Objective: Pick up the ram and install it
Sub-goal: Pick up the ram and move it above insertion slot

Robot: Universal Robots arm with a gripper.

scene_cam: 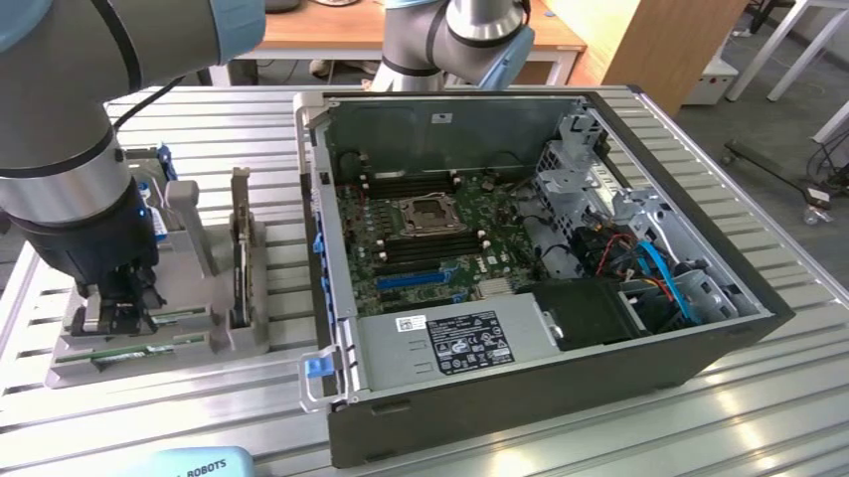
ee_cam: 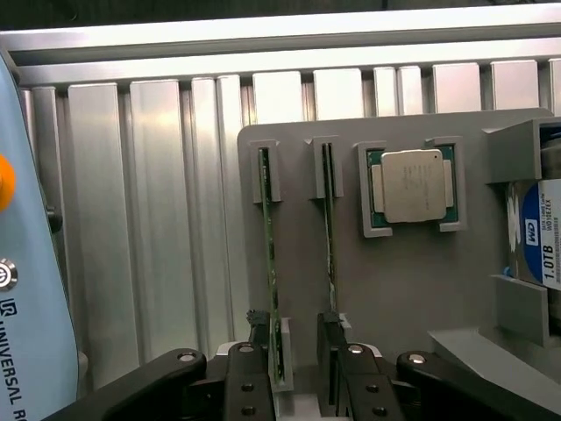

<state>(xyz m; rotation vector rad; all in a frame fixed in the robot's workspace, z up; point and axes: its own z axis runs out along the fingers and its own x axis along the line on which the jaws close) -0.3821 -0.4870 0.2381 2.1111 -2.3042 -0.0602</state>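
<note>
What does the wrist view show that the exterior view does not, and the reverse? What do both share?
Wrist view: one ram stick and a second ram stick standing on edge in slots of the grey holder, a square processor chip beside them. Exterior view: the open computer case with its motherboard, next to the holder. Both: the open gripper low over the holder.

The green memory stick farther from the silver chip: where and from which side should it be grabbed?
Probably pinch its flat faces near mid-length, from above. The memory stick stands on edge in the grey holder, slotted at both ends, so only its upper edge is free; the gap to its twin leaves room for the fingers.
</note>
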